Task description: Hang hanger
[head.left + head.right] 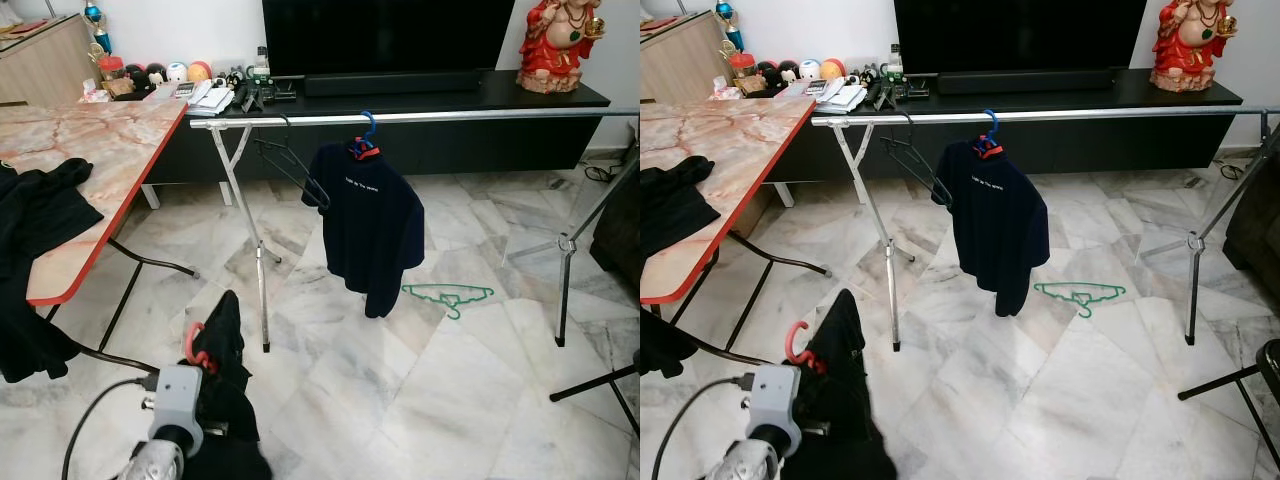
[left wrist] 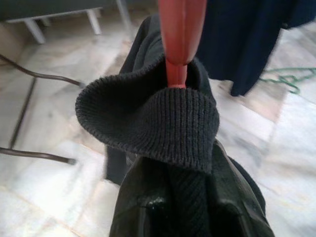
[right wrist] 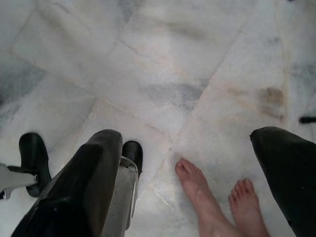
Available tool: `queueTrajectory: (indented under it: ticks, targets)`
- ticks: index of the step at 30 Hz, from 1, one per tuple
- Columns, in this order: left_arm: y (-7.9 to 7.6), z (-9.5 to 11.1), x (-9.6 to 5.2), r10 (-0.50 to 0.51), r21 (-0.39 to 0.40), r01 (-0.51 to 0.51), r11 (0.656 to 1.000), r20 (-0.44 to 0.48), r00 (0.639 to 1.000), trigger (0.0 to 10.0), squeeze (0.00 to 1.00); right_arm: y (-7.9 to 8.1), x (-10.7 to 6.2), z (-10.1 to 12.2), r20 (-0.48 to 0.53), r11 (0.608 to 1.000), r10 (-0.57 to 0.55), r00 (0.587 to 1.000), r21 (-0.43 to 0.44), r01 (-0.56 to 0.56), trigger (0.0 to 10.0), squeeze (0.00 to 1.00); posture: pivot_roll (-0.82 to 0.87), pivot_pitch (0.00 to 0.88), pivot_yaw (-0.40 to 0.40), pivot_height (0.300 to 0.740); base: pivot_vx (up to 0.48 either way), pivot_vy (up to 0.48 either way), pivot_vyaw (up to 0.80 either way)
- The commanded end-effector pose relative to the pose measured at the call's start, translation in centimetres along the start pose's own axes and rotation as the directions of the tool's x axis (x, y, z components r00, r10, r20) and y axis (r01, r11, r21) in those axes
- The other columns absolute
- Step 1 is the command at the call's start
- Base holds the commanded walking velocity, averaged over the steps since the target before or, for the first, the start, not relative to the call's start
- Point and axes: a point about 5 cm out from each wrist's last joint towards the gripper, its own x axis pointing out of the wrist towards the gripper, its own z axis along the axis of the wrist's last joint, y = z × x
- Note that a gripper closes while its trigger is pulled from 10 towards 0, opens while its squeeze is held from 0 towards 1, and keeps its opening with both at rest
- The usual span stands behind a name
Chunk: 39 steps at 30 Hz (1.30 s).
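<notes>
At the lower left of the head views, the left gripper (image 2: 190, 197) is holding a red hanger (image 1: 196, 347) dressed with a black knit garment (image 1: 228, 385). Its fingers are pinching closed on the fabric just below the hanger's neck, so the hook is standing free above, presumably to leave it ready for hooking. The garment is drooping down beside the silver arm.

The metal rail (image 1: 420, 117) of the drying rack is running across the upper middle of the frame, well apart from the hanger. A navy shirt (image 1: 370, 225) is already hanging from it on a blue hanger (image 1: 367, 131), and an empty black hanger (image 1: 288, 160) is dangling to its left. A green hanger (image 1: 448, 294) is lying on the marble floor (image 1: 400, 400) at centre right.

The right gripper (image 3: 197, 163) is pointing down at the floor with its fingers spread wide and nothing between them; a person's bare feet (image 3: 217, 202) are showing beyond it.

Judging by this, the robot is probably needing to approach the rack and raise the hook over a bare stretch of rail.
</notes>
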Motion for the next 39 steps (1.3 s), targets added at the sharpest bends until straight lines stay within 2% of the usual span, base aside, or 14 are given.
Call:
queueTrajectory:
  ticks: [1, 3, 9, 11, 13, 19, 25, 31, 39]
  targets:
    - [0.0, 1.1, -0.4, -0.024, -0.002, 0.024, 1.000, 0.031, 0.999, 10.0, 0.00, -0.4, -0.1, -0.3, -0.006, 0.999, -0.013, 1.000, 0.036, 0.013, 10.0, 0.00, 0.02, 0.070, 0.045, 0.740, 0.000, 0.000, 0.00]
    - [0.0, 0.8, -0.8, -0.018, -0.054, 0.018, 0.998, 0.013, 1.000, 10.0, 0.00, -0.2, 0.0, 0.0, 0.006, 1.000, -0.003, 1.000, 0.005, 0.003, 10.0, 0.00, 0.03, 0.061, 0.049, 0.740, 0.000, 0.000, 0.00]
    - [-0.2, 1.2, -1.2, -0.026, -0.062, 0.027, 0.998, 0.021, 0.999, 10.0, 0.00, -0.3, -0.1, -0.2, 0.012, 1.000, 0.006, 1.000, 0.010, -0.006, 10.0, 0.00, 0.02, 0.051, 0.052, 0.740, 0.000, 0.000, 0.00]
    - [-0.2, 1.6, -1.5, -0.026, -0.096, 0.028, 0.995, 0.021, 0.999, 10.0, 0.00, -0.6, -0.2, -0.5, 0.002, 1.000, -0.001, 1.000, 0.011, 0.001, 10.0, 0.00, 0.03, 0.036, 0.047, 0.740, 0.000, 0.000, 0.00]
    - [0.1, 1.9, -1.8, -0.072, -0.052, 0.073, 0.996, 0.018, 0.997, 10.0, 0.00, -0.9, -0.3, -0.9, -0.014, 1.000, -0.015, 1.000, 0.007, 0.015, 10.0, 0.00, 0.03, 0.027, 0.050, 0.740, 0.000, 0.000, 0.00]
    - [0.9, 1.6, -1.9, -0.063, -0.032, 0.063, 0.998, 0.002, 0.998, 10.0, 0.00, -0.2, -0.3, -1.1, -0.024, 1.000, -0.001, 1.000, -0.010, 0.000, 10.0, 0.00, 0.02, 0.015, 0.058, 0.740, 0.000, 0.000, 0.00]
    - [0.0, 2.5, -0.8, -0.058, -0.029, 0.059, 0.998, 0.040, 0.998, 10.0, 0.00, -0.2, -0.3, -1.1, -0.025, 0.999, 0.018, 1.000, -0.026, -0.019, 10.0, 0.00, 0.03, 0.006, 0.050, 0.740, 0.041, 0.000, 0.00]
    - [-0.1, 2.9, -0.5, -0.074, -0.009, 0.075, 0.997, 0.045, 0.996, 10.0, 0.00, 0.0, -0.2, -0.6, -0.004, 0.999, 0.036, 0.999, 0.011, -0.036, 10.0, 0.00, 0.02, 0.029, 0.057, 0.740, 0.253, 0.000, 0.00]
    - [0.0, 3.0, -0.3, -0.065, -0.015, 0.066, 0.998, 0.045, 0.997, 10.0, 0.00, 0.2, -0.1, -0.3, -0.010, 0.999, 0.047, 0.999, -0.011, -0.047, 10.0, 0.00, 0.02, 0.051, 0.054, 0.740, 0.274, 0.000, 0.00]
